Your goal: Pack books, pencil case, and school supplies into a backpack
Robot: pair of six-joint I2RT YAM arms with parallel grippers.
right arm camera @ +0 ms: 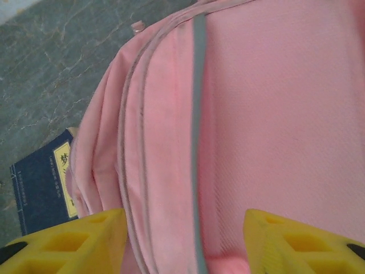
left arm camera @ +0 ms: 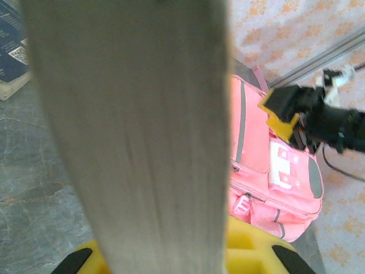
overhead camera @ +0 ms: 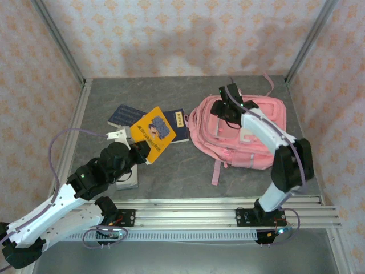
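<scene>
My left claw (overhead camera: 143,153) pinches the yellow book (overhead camera: 154,130), long axis toward one o'clock; the backpack (overhead camera: 258,149) lies at three o'clock, under my spread right claw (overhead camera: 221,109)

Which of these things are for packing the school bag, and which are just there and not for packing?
For the job:
- pink backpack
- yellow book, lifted off the table
- navy book on the left
- navy book beside the backpack
- pale grey book, under the left arm

Just there:
- metal rails
- purple cable
- patterned walls
</scene>
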